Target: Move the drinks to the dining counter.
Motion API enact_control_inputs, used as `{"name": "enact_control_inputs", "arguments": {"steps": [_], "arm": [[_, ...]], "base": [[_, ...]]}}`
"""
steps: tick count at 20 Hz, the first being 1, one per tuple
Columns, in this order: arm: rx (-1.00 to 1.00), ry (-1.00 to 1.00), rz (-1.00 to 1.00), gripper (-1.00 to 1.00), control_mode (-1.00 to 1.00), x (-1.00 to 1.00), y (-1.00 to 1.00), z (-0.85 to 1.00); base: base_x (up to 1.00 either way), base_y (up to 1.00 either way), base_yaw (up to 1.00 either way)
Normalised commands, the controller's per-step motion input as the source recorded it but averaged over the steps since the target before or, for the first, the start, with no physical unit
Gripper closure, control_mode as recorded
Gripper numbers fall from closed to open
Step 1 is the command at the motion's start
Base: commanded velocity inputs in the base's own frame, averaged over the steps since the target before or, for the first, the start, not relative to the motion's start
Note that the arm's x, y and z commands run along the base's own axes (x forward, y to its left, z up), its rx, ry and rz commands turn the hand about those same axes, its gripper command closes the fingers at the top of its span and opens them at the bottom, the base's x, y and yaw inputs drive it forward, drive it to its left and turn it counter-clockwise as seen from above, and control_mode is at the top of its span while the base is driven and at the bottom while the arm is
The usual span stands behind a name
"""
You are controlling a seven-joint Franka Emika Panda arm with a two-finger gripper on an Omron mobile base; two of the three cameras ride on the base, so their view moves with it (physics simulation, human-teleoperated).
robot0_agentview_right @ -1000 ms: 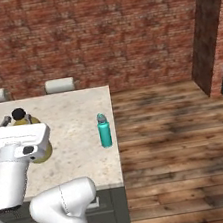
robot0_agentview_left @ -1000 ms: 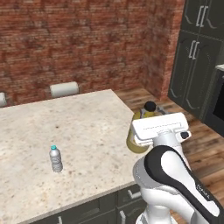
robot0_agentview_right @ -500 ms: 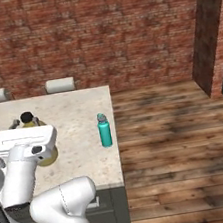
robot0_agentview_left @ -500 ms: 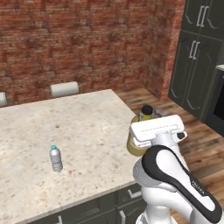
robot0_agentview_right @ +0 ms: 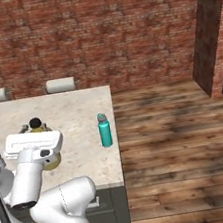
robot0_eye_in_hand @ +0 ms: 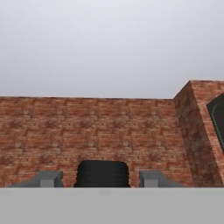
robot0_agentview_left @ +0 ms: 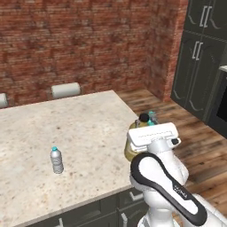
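My gripper (robot0_agentview_right: 36,133) is shut on the neck of the yellow-orange juice bottle (robot0_agentview_right: 53,160), holding it upright over the near right part of the dining counter (robot0_agentview_left: 80,128). The bottle's black cap (robot0_eye_in_hand: 103,173) stands between my fingertips (robot0_eye_in_hand: 46,178). From the left base view the juice bottle (robot0_agentview_left: 131,150) shows beside my hand, low over the stone; whether it touches I cannot tell. The teal bottle (robot0_agentview_right: 104,130) stands on the counter by its right edge. Further left on the top stands the small water bottle (robot0_agentview_left: 56,159).
Two white stool backs (robot0_agentview_left: 65,90) rise behind the counter's far edge, against the brick wall (robot0_agentview_right: 96,30). Wooden floor (robot0_agentview_right: 178,139) lies to the right of the counter, and tall dark cabinets (robot0_agentview_left: 201,66) stand beyond it.
My hand has come down a little and slightly farther out, with the juice bottle in it. The teal bottle and the water bottle have stayed where they were.
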Motion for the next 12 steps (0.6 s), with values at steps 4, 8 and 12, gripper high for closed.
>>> {"name": "enact_control_inputs", "arguments": {"steps": [4, 8, 12], "arm": [[0.0, 0.0, -0.01, 1.0, -1.0, 0.36, 0.23, -0.45], [0.0, 0.0, -0.03, 1.0, -1.0, 0.41, 0.18, -0.4], [0.0, 0.0, -0.05, 1.0, -1.0, 0.48, 0.16, -0.28]], "base": [[0.0, 0.0, 0.0], [0.0, 0.0, 0.0], [0.0, 0.0, 0.0]]}}
